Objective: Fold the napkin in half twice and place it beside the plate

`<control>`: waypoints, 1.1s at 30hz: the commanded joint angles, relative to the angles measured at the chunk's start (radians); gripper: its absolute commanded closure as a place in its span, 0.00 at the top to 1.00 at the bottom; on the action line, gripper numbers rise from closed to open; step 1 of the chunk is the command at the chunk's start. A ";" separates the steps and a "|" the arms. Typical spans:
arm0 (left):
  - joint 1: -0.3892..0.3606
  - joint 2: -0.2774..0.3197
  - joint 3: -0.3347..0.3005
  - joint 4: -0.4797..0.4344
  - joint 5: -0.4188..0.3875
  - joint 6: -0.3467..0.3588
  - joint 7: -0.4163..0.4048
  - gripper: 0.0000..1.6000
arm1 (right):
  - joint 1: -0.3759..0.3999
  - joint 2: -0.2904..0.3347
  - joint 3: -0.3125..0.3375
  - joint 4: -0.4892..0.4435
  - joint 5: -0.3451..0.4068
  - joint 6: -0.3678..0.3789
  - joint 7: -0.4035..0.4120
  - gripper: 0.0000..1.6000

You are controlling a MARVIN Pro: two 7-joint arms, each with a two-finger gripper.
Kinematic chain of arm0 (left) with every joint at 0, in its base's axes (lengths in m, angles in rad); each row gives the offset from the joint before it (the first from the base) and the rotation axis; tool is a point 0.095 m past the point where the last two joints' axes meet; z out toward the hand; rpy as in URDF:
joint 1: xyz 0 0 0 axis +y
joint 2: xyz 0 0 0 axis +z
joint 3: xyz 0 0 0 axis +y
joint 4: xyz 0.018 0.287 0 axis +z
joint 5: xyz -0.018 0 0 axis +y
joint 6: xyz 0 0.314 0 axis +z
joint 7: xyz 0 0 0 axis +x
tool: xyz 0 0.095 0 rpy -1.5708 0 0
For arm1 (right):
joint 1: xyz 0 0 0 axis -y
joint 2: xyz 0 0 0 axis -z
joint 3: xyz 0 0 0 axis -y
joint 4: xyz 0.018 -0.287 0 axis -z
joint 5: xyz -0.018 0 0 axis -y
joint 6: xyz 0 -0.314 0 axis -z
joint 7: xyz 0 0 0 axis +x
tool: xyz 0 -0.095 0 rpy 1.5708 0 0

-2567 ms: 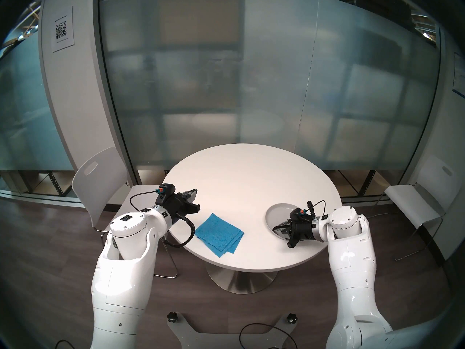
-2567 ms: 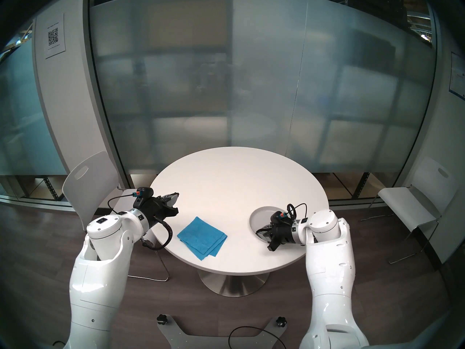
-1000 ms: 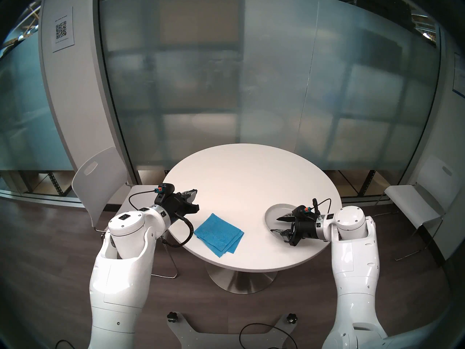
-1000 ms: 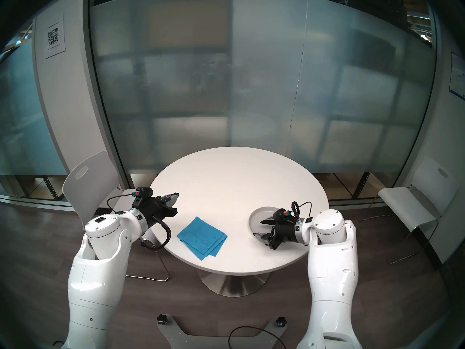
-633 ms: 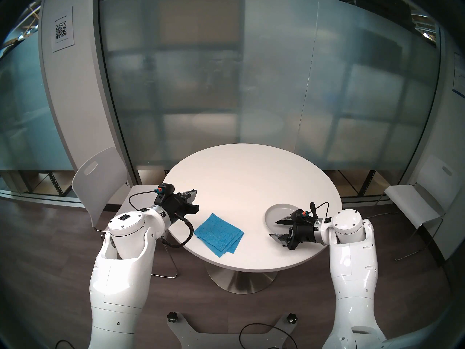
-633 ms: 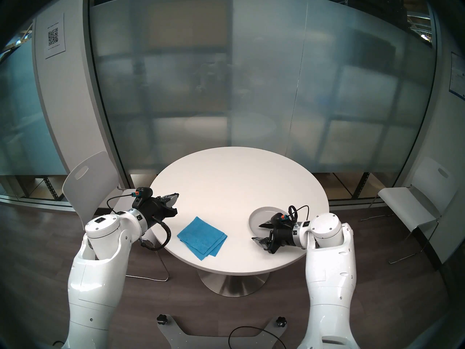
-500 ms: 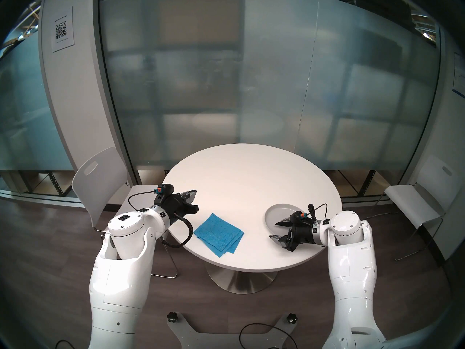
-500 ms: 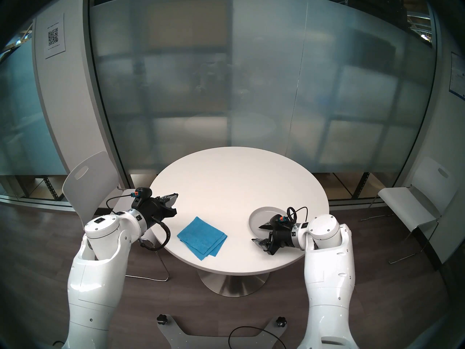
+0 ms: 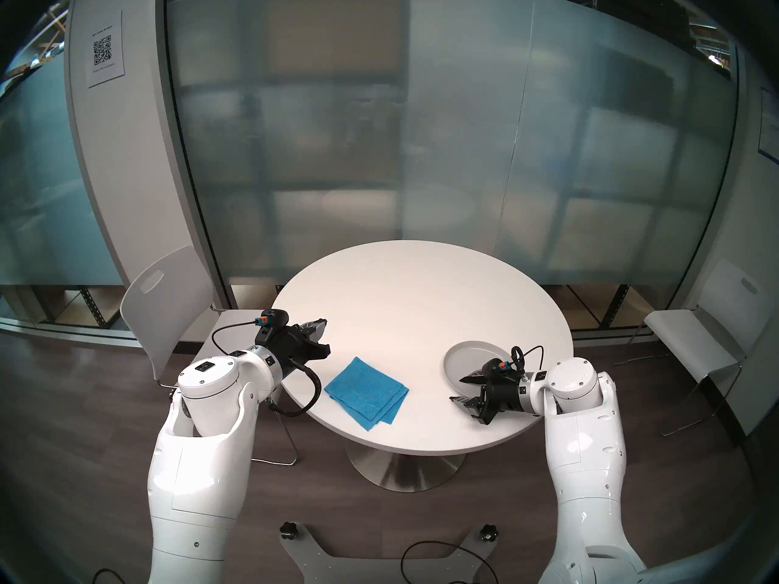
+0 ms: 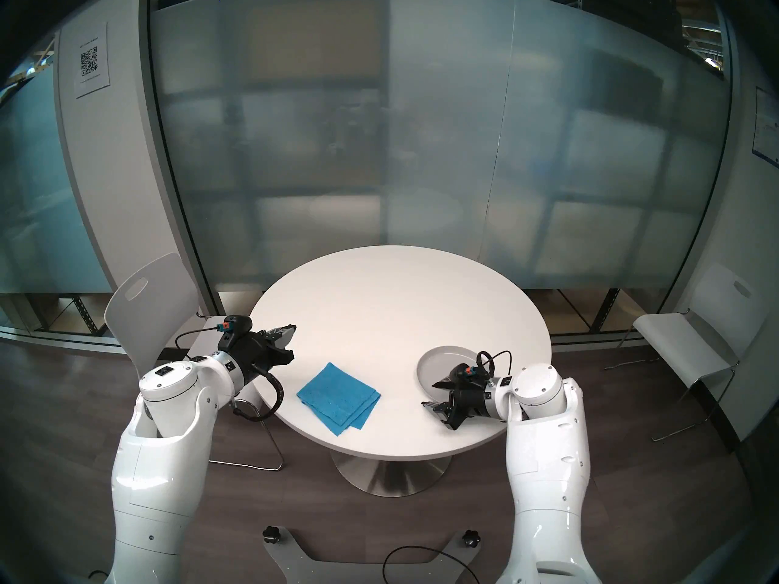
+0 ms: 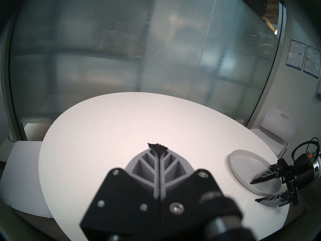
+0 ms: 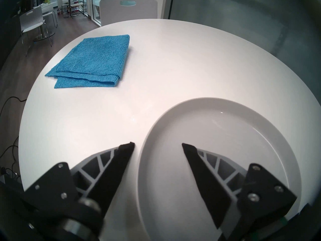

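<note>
Our right gripper (image 12: 158, 145) has its jaws spread wide, one finger over the plate's rim and one outside it, holding nothing. Our left gripper (image 11: 157, 145) has its jaws pressed together, empty, above the white table (image 9: 421, 292). The grey plate (image 12: 225, 131) sits by our right side. The blue napkin (image 9: 366, 388) lies folded, well apart from it. We think it is soft, light and floppy, so we should pinch the layered edge.

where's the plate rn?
In the head view the plate sits near the table's right edge, well apart from the folded blue napkin; the open right gripper straddles its near rim.
</note>
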 commanded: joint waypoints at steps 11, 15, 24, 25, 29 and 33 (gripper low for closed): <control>0.006 0.000 0.000 -0.036 -0.002 -0.003 -0.004 0.00 | 0.024 0.006 -0.014 0.014 -0.012 -0.020 -0.020 0.56; 0.006 0.000 -0.001 -0.036 -0.003 -0.002 -0.005 0.00 | 0.027 0.009 -0.013 0.032 -0.016 -0.028 -0.031 0.58; 0.002 0.002 -0.002 -0.033 -0.003 -0.002 -0.008 0.00 | 0.034 0.004 -0.013 0.031 -0.017 -0.031 -0.030 0.45; 0.001 0.002 -0.001 -0.032 -0.003 -0.002 -0.009 0.00 | 0.033 0.003 -0.013 0.028 -0.017 -0.029 -0.028 0.45; -0.001 0.001 -0.001 -0.031 -0.003 -0.002 -0.009 0.00 | 0.030 0.001 -0.013 0.019 -0.015 -0.027 -0.021 0.44; -0.001 0.000 0.000 -0.032 -0.002 -0.001 -0.010 0.00 | 0.013 -0.004 -0.014 -0.005 -0.013 -0.023 -0.006 0.45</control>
